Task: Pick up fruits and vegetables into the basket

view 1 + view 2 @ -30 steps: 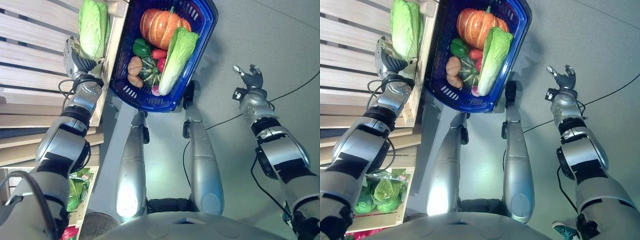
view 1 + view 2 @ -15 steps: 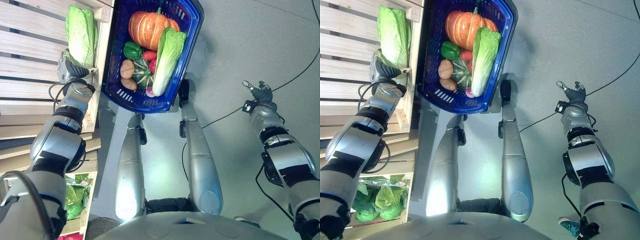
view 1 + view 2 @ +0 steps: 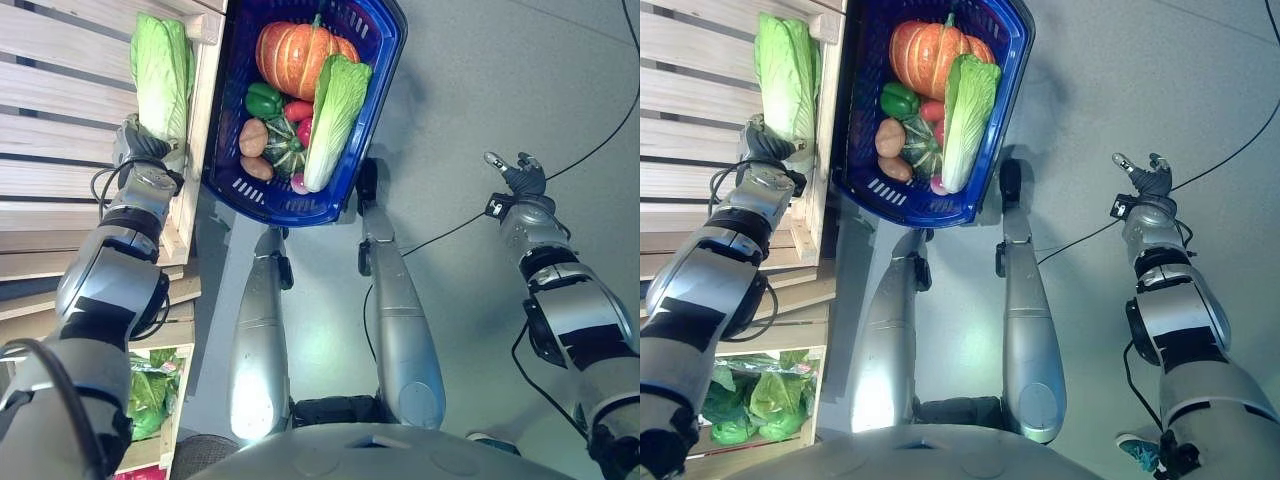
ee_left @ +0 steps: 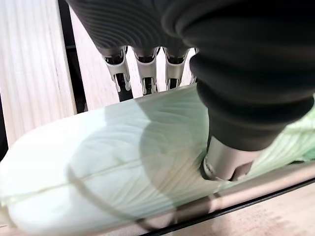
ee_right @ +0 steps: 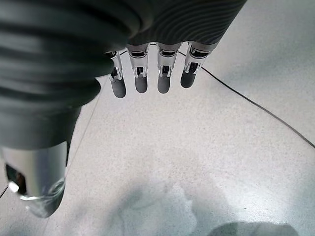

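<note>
One cabbage (image 3: 160, 70) lies at your left hand (image 3: 140, 150), fingers and thumb still closing round it; carry it over the basket (image 3: 385, 70). Right hand (image 3: 520, 175) hangs spread, idle.

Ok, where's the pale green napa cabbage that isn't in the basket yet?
The pale green napa cabbage lies on the slatted wooden shelf at the robot's left, with the left hand still closing round it, just beside the blue plastic basket.
</note>
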Controlling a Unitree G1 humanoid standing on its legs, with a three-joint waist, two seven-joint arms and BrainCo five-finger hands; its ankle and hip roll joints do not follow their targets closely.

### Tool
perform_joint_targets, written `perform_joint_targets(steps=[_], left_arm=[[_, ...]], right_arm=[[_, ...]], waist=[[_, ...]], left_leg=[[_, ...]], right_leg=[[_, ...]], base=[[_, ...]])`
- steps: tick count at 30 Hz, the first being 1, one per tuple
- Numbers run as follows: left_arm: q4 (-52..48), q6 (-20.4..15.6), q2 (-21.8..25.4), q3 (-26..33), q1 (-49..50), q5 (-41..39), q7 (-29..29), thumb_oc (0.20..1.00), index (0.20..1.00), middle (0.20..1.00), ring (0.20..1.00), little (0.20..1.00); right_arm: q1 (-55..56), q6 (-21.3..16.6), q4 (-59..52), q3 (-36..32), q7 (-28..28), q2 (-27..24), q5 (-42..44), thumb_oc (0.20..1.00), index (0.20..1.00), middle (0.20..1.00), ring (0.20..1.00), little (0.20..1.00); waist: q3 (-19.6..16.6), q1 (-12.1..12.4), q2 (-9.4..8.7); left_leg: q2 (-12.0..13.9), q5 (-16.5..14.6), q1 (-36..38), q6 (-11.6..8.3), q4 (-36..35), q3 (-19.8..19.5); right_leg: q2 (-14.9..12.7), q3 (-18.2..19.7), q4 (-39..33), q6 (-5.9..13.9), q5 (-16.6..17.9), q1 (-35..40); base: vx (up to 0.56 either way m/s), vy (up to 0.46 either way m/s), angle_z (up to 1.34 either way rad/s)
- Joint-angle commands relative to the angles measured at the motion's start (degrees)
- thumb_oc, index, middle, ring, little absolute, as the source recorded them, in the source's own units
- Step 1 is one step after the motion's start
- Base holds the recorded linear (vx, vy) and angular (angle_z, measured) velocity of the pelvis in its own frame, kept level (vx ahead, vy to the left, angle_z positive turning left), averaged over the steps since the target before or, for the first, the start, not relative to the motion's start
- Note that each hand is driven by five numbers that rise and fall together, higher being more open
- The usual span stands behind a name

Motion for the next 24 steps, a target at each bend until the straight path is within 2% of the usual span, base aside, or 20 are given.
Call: perform_joint_targets(steps=[1, 9, 14, 17, 24], left_arm=[[5.5, 0.0, 0.3, 2.3, 2.7, -2.4, -4.3, 0.2, 0.2, 0.2, 0.2, 0.2], [5.3, -0.5, -0.5, 2.3, 2.7, -4.1, -7.1, 0.2, 0.2, 0.2, 0.2, 0.2], [4.9, -2.4, -0.9, 2.5, 2.7, -6.4, -7.9, 0.2, 0.2, 0.2, 0.2, 0.2], [4.1, -5.4, -1.2, 3.4, 3.3, -10.1, -7.2, 0.2, 0.2, 0.2, 0.2, 0.2], [-1.7, -16.3, -0.9, 8.9, 7.4, -18.7, -2.6, 0.2, 0.2, 0.2, 0.2, 0.2]], right_arm=[[2.8, 0.5, -0.2, -0.2, -1.3, -0.7, -0.3, 1.0, 1.0, 1.0, 1.0, 1.0], [2.5, 0.5, -0.2, -0.4, -1.5, 0.0, -0.3, 1.0, 1.0, 1.0, 1.0, 1.0], [2.3, 0.6, -0.5, -0.2, -1.8, 0.4, 0.1, 1.0, 1.0, 1.0, 1.0, 1.0], [2.5, 0.0, -0.6, -0.4, -1.5, 0.7, 0.8, 1.0, 1.0, 1.0, 1.0, 1.0], [4.0, -3.2, -2.6, -1.2, -1.2, 1.8, 1.6, 1.0, 1.0, 1.0, 1.0, 1.0]], waist=[[-2.2, -0.1, 0.39], [-2.2, -0.2, 0.15], [-2.2, -0.1, 0.06], [-2.2, 0.0, 0.08], [-2.2, 0.8, 0.68]], left_leg=[[-2.3, 2.6, -1.1, 0.87, -5.3, 0.6], [-2.3, 2.5, -1.1, 0.87, -5.5, 0.6], [-2.3, 2.5, -1.2, 0.84, -5.5, 0.6], [-2.3, 2.4, -0.9, 0.85, -5.6, 0.5], [-2.9, 2.3, 0.1, 0.82, -5.9, -0.1]], right_leg=[[3.5, -3.9, 4.2, 1.7, -8.1, 1.7], [3.5, -3.9, 3.6, 1.82, -7.8, 1.8], [3.6, -3.8, 3.5, 1.79, -7.9, 1.7], [3.6, -3.8, 3.5, 1.78, -7.9, 1.9], [3.7, -3.7, 3.3, 1.72, -8.2, 2.9]], base=[[0.0, 0.0, 0.0], [0.0, 0.0, 0.0], [0.0, 0.0, 0.0], [0.0, 0.0, 0.0], [0.0, 0.0, 0.0]])
